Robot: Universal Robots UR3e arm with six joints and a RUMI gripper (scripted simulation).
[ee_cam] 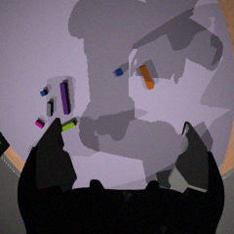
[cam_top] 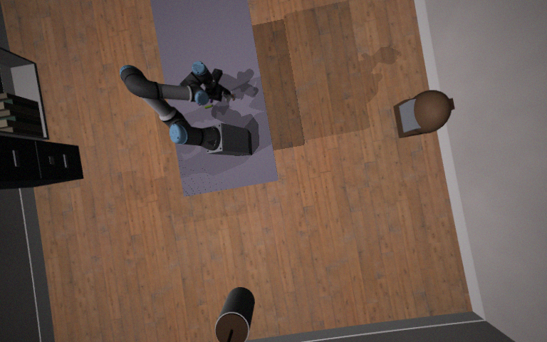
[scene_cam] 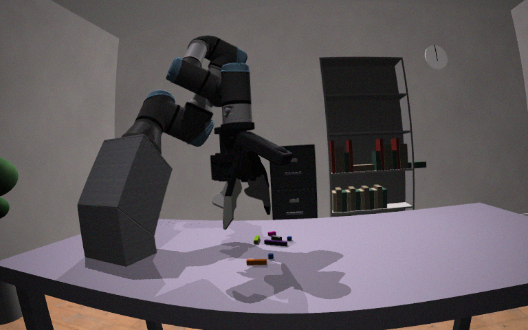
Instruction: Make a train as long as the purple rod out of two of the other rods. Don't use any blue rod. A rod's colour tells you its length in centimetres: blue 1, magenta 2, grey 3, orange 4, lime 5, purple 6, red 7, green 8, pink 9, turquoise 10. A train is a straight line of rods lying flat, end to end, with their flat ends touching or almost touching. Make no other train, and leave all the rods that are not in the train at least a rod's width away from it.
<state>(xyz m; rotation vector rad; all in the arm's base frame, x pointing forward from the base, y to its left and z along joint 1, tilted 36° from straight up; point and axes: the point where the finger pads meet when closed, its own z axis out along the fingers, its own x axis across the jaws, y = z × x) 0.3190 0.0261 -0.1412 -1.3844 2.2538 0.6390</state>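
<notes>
Open, empty two-jaw gripper (ee_cam: 122, 141); short magenta rod (ee_cam: 39, 123) at ten o'clock: straddle its narrow sides, avoiding the neighbouring lime rod (ee_cam: 68, 126).

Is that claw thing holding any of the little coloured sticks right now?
No. The gripper holds nothing; its jaws stand wide open above the table.

Behind my table I see a bookshelf (scene_cam: 405, 128) holding books (scene_cam: 358, 197), a black filing cabinet (scene_cam: 293, 183), a wall clock (scene_cam: 435, 57).
</notes>
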